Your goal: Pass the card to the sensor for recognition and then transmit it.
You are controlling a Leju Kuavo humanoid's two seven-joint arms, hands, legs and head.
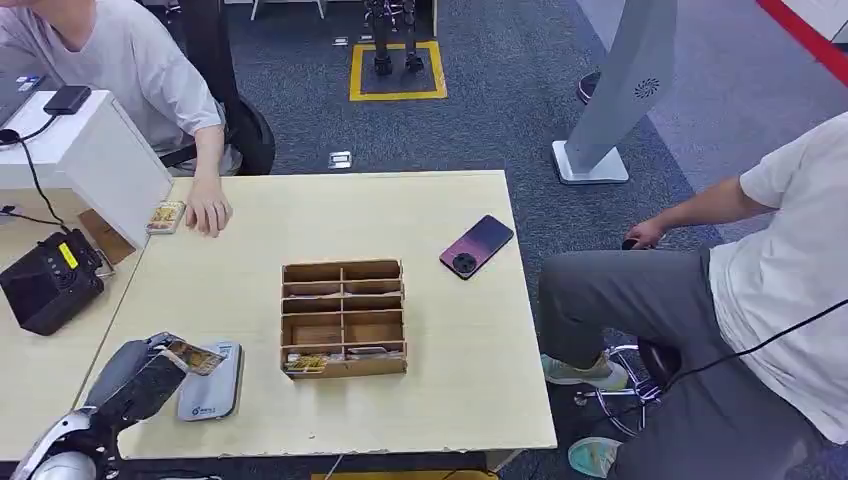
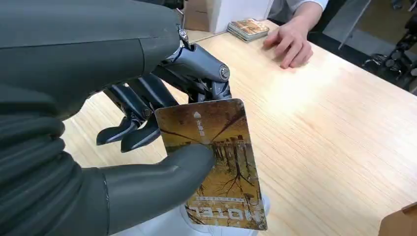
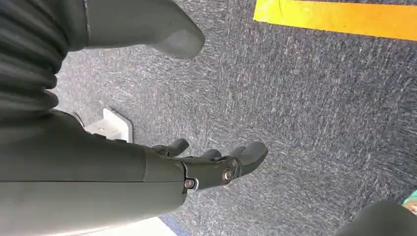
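A pale wooden table [image 1: 440, 410] carries, from left to right: one black device [image 1: 48, 280] with a yellow label at the far left on the adjoining desk, one small stack of cards [image 1: 166, 216] beyond it, one flat grey sensor pad [image 1: 212, 385] near the front edge, one wooden organizer [image 1: 343, 318] divided into compartments at the middle, and one dark phone [image 1: 476, 246] to the organizer's right. Two people sit nearby; one rests a hand [image 1: 207, 210] on the table just beside the card stack, well left of the organizer. The robot's left hand [image 1: 140, 380] reaches in left of the organizer, just beside the sensor pad. It pinches one golden hotel card [image 2: 216, 157]: the thick thumb [image 2: 162, 179] presses the card's printed face while the darker fingers [image 2: 147, 98] curl behind it, and the card sticks out past them above the pad. The right hand [image 3: 216, 164] hangs over dark carpet [image 3: 319, 108], fingers loosely apart and holding nothing.
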